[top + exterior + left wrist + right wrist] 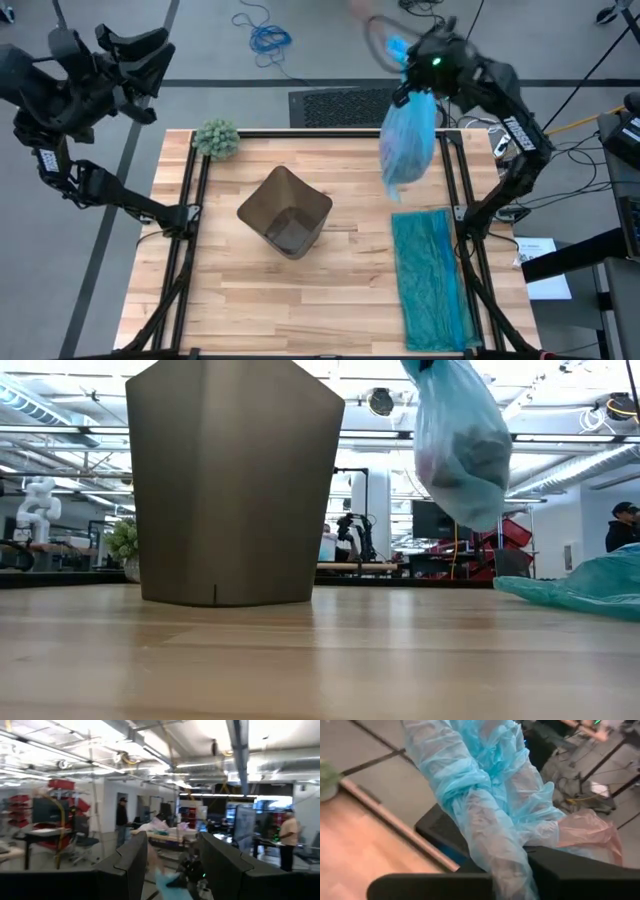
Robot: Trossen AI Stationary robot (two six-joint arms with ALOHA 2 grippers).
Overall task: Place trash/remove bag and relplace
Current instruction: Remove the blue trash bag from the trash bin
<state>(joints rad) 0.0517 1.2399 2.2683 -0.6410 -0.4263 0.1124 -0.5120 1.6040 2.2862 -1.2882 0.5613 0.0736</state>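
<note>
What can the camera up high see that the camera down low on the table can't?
Only the high view shows both arms: the left gripper hangs open beyond the table's far left corner, and the right gripper is shut on the neck of the thin sky-blue plastic bag. It also looks down inside the brown bin.

Only the low view shows the room behind, a person there, and dark lumps inside the hanging bag.

Both show the bin, the blue bag lifted off the wooden table, the green fuzzy plant and the flat teal-green plastic bag.
</note>
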